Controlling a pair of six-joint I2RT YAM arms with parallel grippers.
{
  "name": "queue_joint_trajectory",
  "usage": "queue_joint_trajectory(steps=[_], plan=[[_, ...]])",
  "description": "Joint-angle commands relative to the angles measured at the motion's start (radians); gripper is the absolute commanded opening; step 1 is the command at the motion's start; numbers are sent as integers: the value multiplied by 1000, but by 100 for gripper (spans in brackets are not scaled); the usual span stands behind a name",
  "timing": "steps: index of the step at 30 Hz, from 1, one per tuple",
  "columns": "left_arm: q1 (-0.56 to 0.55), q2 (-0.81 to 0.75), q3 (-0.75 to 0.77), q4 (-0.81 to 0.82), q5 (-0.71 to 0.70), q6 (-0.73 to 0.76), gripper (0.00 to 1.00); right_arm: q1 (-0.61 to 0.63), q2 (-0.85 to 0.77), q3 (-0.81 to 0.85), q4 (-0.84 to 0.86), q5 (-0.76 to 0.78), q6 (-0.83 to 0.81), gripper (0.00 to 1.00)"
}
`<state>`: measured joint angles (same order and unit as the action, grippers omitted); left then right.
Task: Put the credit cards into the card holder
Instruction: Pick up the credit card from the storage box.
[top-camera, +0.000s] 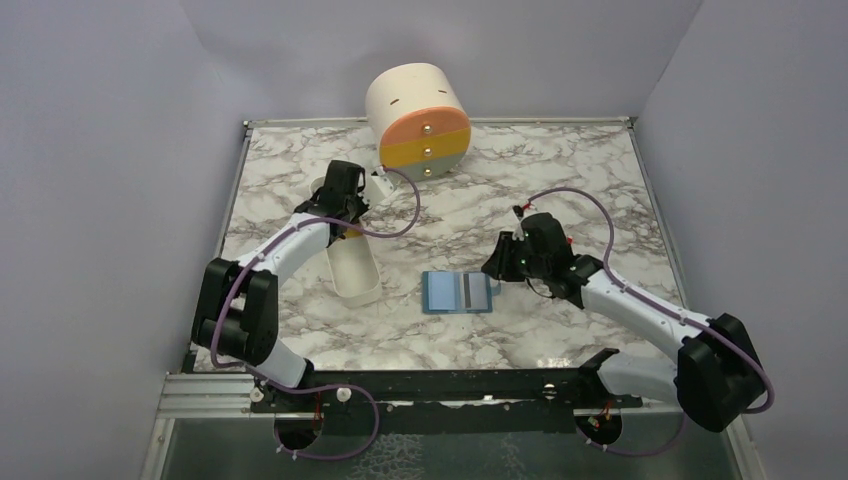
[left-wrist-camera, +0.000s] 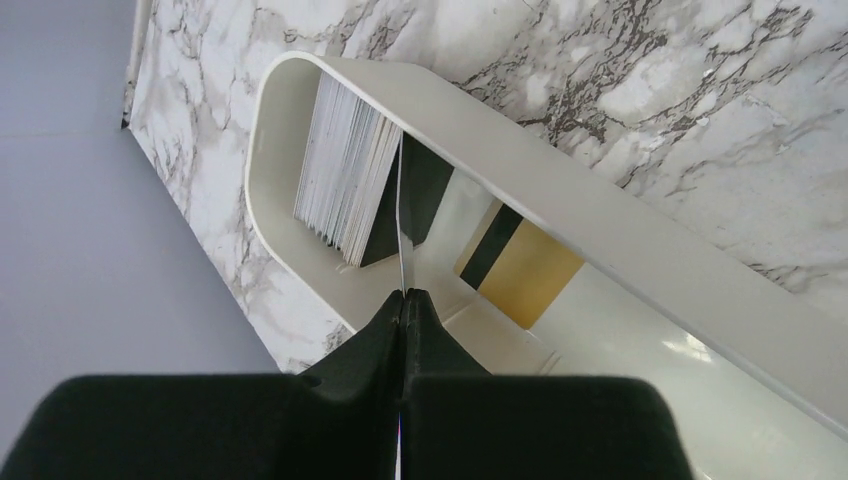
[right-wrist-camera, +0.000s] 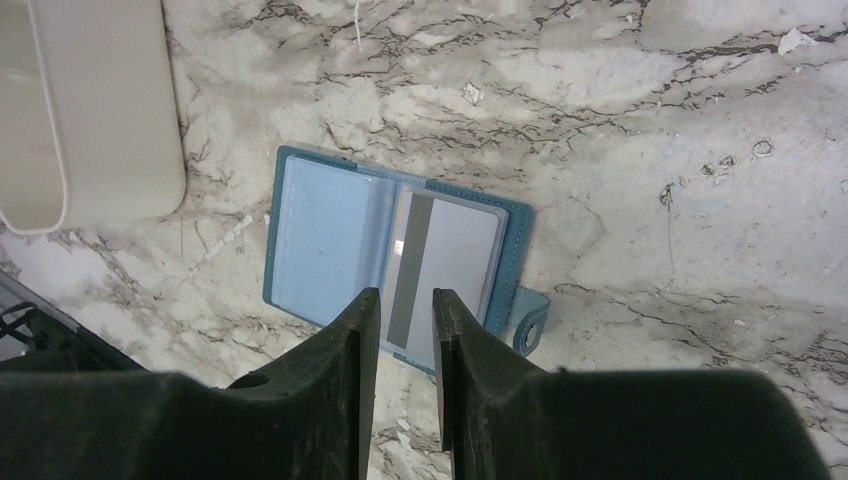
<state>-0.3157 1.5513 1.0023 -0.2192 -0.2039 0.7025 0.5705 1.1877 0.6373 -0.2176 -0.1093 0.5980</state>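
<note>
My left gripper (left-wrist-camera: 405, 293) (top-camera: 346, 222) is down inside the long white tray (left-wrist-camera: 300, 250) and shut on one credit card (left-wrist-camera: 401, 215), seen edge-on as a thin pale line rising from the fingertips. Beside it a stack of several cards (left-wrist-camera: 345, 180) stands on edge, and a gold card with a dark stripe (left-wrist-camera: 525, 268) lies flat on the tray floor. The blue card holder (right-wrist-camera: 315, 235) (top-camera: 440, 293) lies open on the marble, with a pale grey striped card (right-wrist-camera: 450, 260) in its right half. My right gripper (right-wrist-camera: 405, 295) (top-camera: 496, 272) hovers open by the holder's back right corner, holding nothing.
A cream cylinder with orange, yellow and grey drawers (top-camera: 420, 122) stands at the back, just beyond the tray's (top-camera: 352, 268) far end. The tray's rounded end (right-wrist-camera: 90, 110) lies left of the holder. Grey walls close in the marble table on three sides.
</note>
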Motion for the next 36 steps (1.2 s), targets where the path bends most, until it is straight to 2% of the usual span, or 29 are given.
queue_joint_trajectory(steps=[1,4,11,16,24,28,32,36], plan=[[-2,-63,34,-68,57,-132,0,6,-44,19,-15,0,-18,26],[-1,-103,40,-85,67,-225,0,6,-68,21,-16,-14,-24,26],[3,-196,106,-163,97,-466,0,6,-163,-7,86,-164,-17,27],[6,-203,191,-287,270,-596,0,6,-209,25,116,-266,54,27],[8,-283,225,-289,529,-705,0,6,-189,70,187,-385,167,31],[8,-304,197,-231,736,-784,0,6,-186,23,311,-410,239,32],[8,-342,112,-105,916,-915,0,6,-151,27,352,-404,241,34],[7,-392,-7,92,1046,-1102,0,6,-121,36,403,-405,241,41]])
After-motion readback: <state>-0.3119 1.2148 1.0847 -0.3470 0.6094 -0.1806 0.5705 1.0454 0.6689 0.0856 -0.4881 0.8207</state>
